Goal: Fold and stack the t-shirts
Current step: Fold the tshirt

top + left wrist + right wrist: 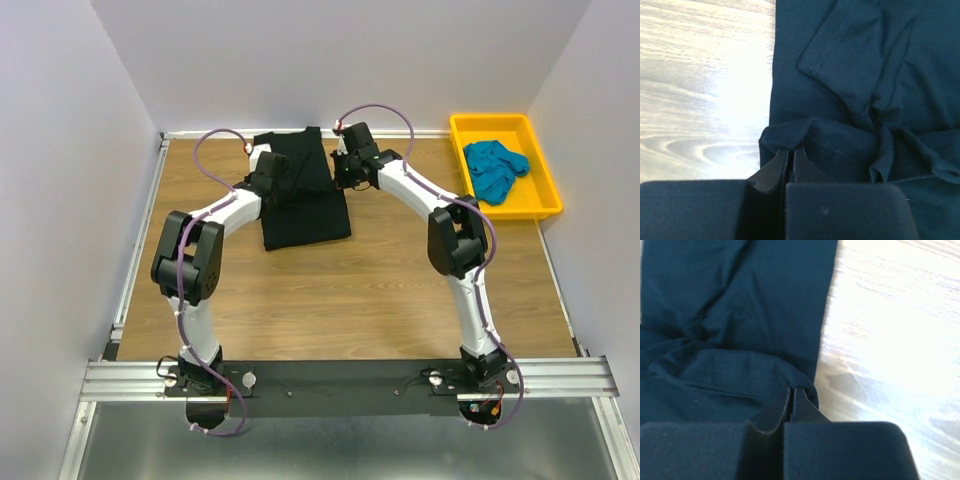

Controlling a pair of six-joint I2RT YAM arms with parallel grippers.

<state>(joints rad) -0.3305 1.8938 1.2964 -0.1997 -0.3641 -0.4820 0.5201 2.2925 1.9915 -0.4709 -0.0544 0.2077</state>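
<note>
While the teal t-shirt [495, 168] sits in the yellow tray [520, 213], the left pincer [791, 152] and the right pincer [791, 390] each clamp an edge of the black t-shirt [305, 200] on the worktop [350, 290].

Two t-shirts are present: one black t-shirt [303, 190] and one teal t-shirt [494, 168]. There is one yellow tray [520, 212] and one wooden table [350, 300]. Two robot arms appear, one left arm [190, 260] and one right arm [458, 240], carrying two grippers in all: one left gripper [791, 150], one right gripper [791, 389].
</note>
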